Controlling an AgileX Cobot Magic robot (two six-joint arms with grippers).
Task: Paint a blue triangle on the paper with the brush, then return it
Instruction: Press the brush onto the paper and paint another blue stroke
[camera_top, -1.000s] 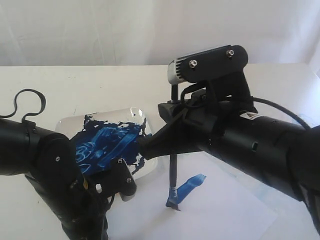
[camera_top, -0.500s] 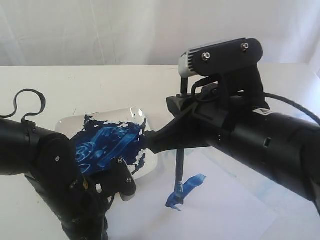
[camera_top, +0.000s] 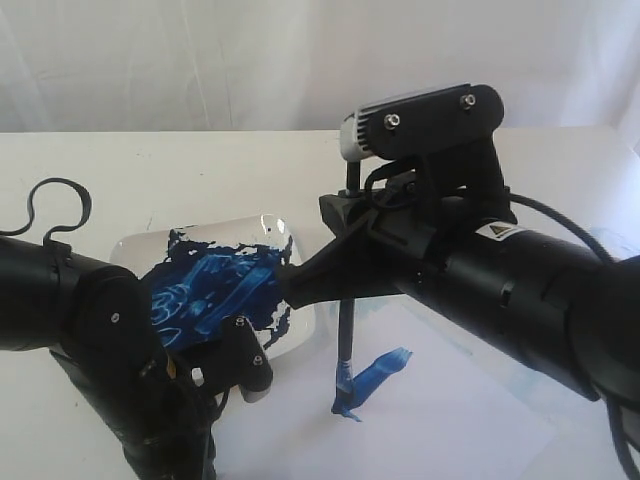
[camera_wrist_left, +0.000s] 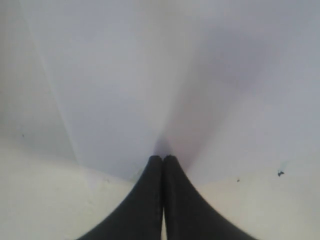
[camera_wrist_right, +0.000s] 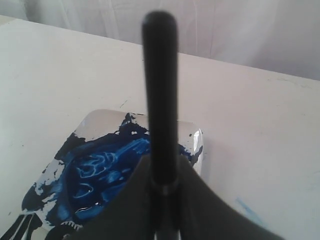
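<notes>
Right gripper (camera_top: 300, 287) clamped on brush (camera_top: 345, 345), tip on paper (camera_top: 450, 410). One blue stroke (camera_top: 378, 372) runs toward 2 o'clock. Rest of the triangle and the return remain. Left gripper (camera_wrist_left: 163, 162) pressed together at paper edge.

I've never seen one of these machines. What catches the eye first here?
The vivid blue paint smeared across the white dish, left of centre. Just right of it, the big black right gripper holds a brush upright, its tip on the paper at the lower end of a short blue stroke.
</notes>
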